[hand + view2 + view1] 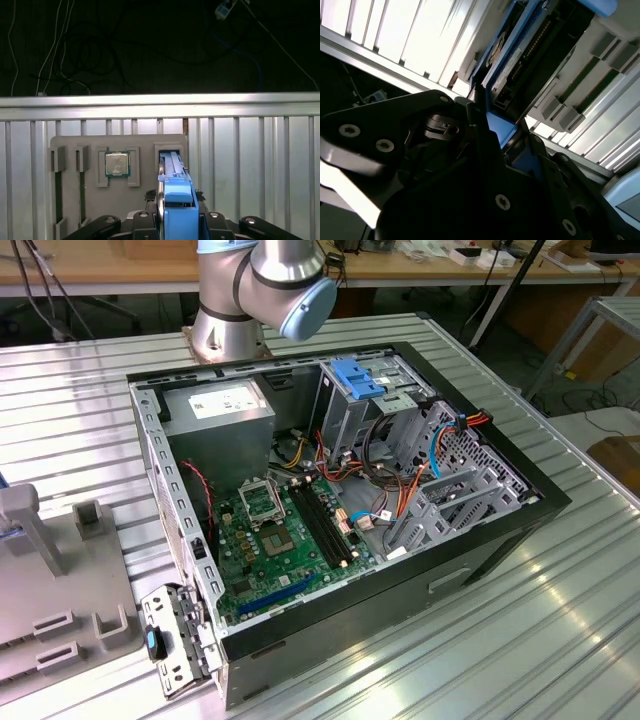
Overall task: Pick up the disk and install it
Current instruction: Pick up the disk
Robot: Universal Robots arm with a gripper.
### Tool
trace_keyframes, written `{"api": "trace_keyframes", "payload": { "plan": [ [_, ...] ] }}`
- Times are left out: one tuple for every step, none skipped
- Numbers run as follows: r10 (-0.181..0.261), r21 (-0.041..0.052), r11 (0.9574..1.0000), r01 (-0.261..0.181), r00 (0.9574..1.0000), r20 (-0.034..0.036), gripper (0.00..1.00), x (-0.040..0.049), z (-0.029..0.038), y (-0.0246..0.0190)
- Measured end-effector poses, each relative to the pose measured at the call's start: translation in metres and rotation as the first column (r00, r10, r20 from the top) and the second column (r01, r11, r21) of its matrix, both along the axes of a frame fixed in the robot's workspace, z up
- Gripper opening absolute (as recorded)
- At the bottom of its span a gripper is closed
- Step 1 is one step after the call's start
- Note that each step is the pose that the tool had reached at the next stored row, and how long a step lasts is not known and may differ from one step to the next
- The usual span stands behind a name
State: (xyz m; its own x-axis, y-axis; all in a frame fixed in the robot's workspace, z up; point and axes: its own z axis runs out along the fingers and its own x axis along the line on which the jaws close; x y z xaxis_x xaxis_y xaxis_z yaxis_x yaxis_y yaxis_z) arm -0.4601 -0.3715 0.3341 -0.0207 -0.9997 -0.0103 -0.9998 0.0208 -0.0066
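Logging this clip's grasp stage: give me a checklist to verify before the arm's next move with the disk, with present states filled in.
1. Claw shut on the disk: ok. In the first wrist view it clamps the blue carrier.
2. Disk free of the grey holder tray: not ok. Its far end sits in a tray slot.
3. CPU clear of the disk: ok. It lies apart, in its own pocket.
4. Computer case open: ok in the exterior view.
5. Drive cage bay free: cannot tell. Cables hang around it.
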Motion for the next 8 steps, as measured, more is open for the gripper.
{"api": "trace_keyframes", "payload": {
  "plan": [
    [0.000,0.0000,1.0000,0.000,1.0000,0.0000,0.37,0.0000,0.0045,0.0000],
    [0.000,0.0000,1.0000,0.000,1.0000,0.0001,0.37,0.0000,0.0078,0.0000],
    [0.000,0.0000,1.0000,0.000,1.0000,0.0000,0.37,0.0000,0.0147,0.0000],
    [0.000,0.0000,1.0000,0.000,1.0000,0.0001,0.37,0.0000,0.0193,0.0000],
    [0.000,0.0000,1.0000,0.000,1.0000,0.0000,0.37,0.0000,0.0226,0.0000],
    [0.000,-0.0001,1.0000,0.000,1.0000,0.0000,0.37,0.0000,0.0275,0.0000],
    [0.000,0.0000,1.0000,0.000,1.0000,0.0001,0.37,0.0000,0.0313,0.0000],
    [0.000,0.0001,1.0000,0.000,1.0000,0.0001,0.37,0.0000,0.0345,0.0000]
  ]
}}
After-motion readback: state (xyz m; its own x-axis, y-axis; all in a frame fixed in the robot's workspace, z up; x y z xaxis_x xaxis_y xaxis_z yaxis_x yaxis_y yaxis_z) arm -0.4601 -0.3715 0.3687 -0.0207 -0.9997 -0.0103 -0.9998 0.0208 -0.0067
